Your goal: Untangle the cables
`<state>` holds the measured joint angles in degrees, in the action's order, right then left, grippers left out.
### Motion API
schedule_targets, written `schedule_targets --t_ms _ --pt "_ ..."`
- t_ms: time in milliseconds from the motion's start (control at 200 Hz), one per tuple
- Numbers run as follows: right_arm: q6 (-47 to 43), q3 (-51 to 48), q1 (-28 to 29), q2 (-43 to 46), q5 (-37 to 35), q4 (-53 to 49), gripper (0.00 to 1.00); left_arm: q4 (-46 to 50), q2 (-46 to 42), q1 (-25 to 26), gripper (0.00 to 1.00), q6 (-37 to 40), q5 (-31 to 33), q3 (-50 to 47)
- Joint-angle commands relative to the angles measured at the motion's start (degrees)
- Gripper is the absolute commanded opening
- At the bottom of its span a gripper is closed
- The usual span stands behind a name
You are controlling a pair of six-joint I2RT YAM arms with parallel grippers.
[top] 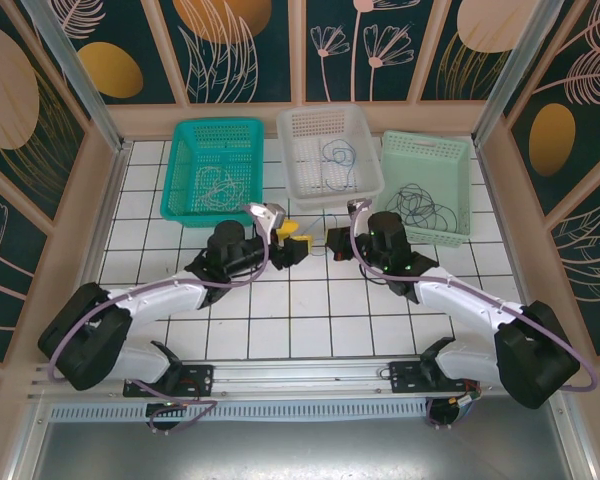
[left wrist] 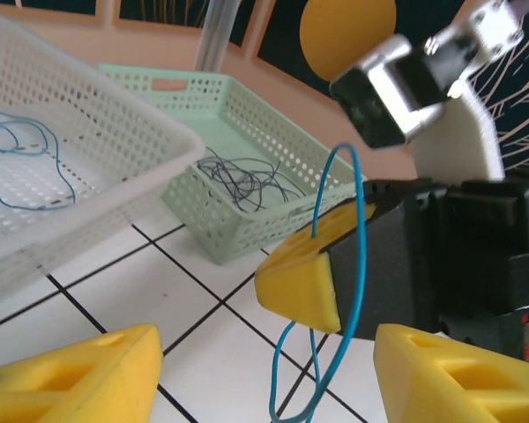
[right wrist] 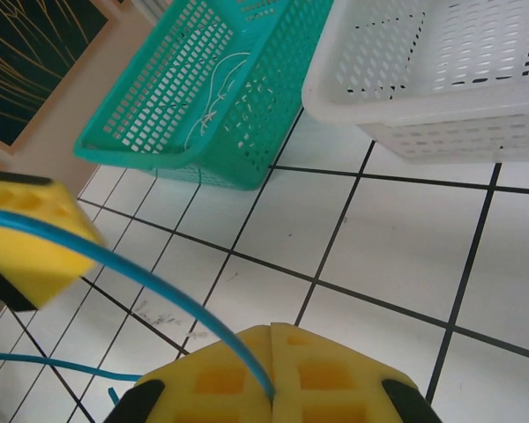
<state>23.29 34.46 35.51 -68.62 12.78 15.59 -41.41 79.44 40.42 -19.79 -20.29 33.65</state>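
Right gripper [right wrist: 271, 357]: closed on the blue cable [right wrist: 150, 280], which runs into the seam between its two yellow pads [right wrist: 322, 377] at the bottom centre of the right wrist view.
Left gripper [left wrist: 264, 374]: open. Its yellow fingers [left wrist: 70, 383] sit in the two bottom corners of the left wrist view, well apart, and a loop of the blue cable hangs in the gap between them.
Both grippers: at the centre of the overhead view, tips facing each other, just below the white basket [top: 323, 112].
Blue cable: held above the desk [top: 310, 320]. In the right wrist view it arcs from the closed pads up and left, across the other gripper's yellow finger at the left edge; I cannot tell whether it touches that finger.
Teal basket [top: 217, 124]: leftmost of the three at the top of the overhead view, with a grey-white cable [top: 215, 187] inside.
White basket: middle, with a loose blue wire [top: 338, 155] on its floor.
Mint basket [top: 425, 138]: rightmost, holding coiled black cables [top: 420, 207].
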Motion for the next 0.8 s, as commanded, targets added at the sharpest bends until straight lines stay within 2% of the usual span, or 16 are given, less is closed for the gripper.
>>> schedule_targets --t_ms 0,95,250,340,455,596,796 --pt "2.01 -0.03 0.00 2.32 1.27 3.75 0.00 -2.63 2.18 0.78 0.62 0.00 1.86 3.13" --pt "2.46 -0.66 0.00 3.65 1.59 4.63 0.00 -1.37 3.93 0.96 0.54 0.16 2.08 4.79" --pt "0.38 -0.36 -0.09 4.38 -0.43 0.06 0.00 3.70 4.08 1.08 0.24 2.03 6.52 7.20" --pt "-2.16 0.07 -0.12 4.55 -4.22 -5.00 0.00 9.68 3.41 1.14 0.14 4.96 9.97 8.96" --pt "-4.57 0.95 -0.36 3.84 -8.97 -11.17 0.00 18.38 3.57 1.15 0.09 8.85 14.31 11.58" --pt "-6.01 1.47 -0.44 3.89 -13.38 -15.32 0.00 24.35 3.71 1.10 0.07 11.85 19.18 12.91" --pt "-8.88 3.29 -0.44 3.00 -18.05 -20.73 0.00 33.87 5.12 1.13 0.04 16.21 32.22 16.71"
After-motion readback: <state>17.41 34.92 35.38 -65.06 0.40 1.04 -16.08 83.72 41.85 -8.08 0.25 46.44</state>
